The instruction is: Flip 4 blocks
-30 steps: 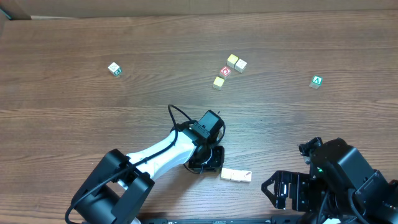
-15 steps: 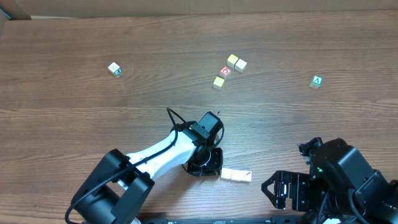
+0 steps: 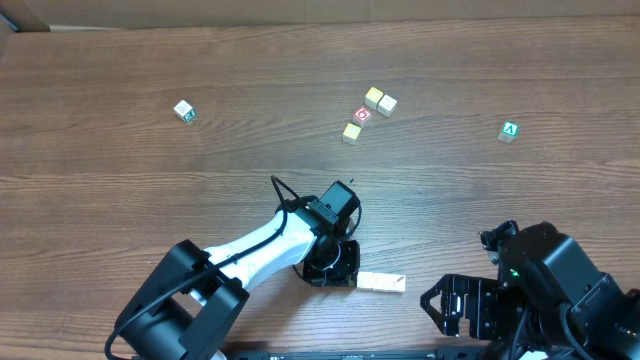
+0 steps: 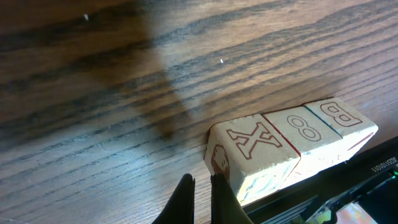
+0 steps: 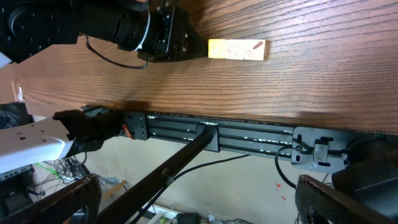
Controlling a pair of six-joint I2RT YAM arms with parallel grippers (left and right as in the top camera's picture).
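Your left gripper (image 4: 200, 186) has slid a little nearer the front edge of the table (image 3: 120, 190) and closer to the row of blocks (image 3: 381, 283). From overhead its black head now meets the row's left end. The row itself has barely shifted.

On your left wrist camera the jaws are pressed together with nothing between them. Their tips sit just beside the end face of the block marked X (image 4: 252, 138), and you cannot tell whether they touch it. The 8 block (image 4: 303, 126) and the B block (image 4: 341, 116) follow in line, each touching the next. The far end of the row is in view above the gripper body.

Your right gripper (image 5: 196, 185) waits at the near right, jaws spread wide and holding nothing.

Further back lie a red-circle block (image 3: 362, 115) among three yellowish ones, a green A block (image 3: 510, 131) off to the right, and a white block (image 3: 184, 111) far left.
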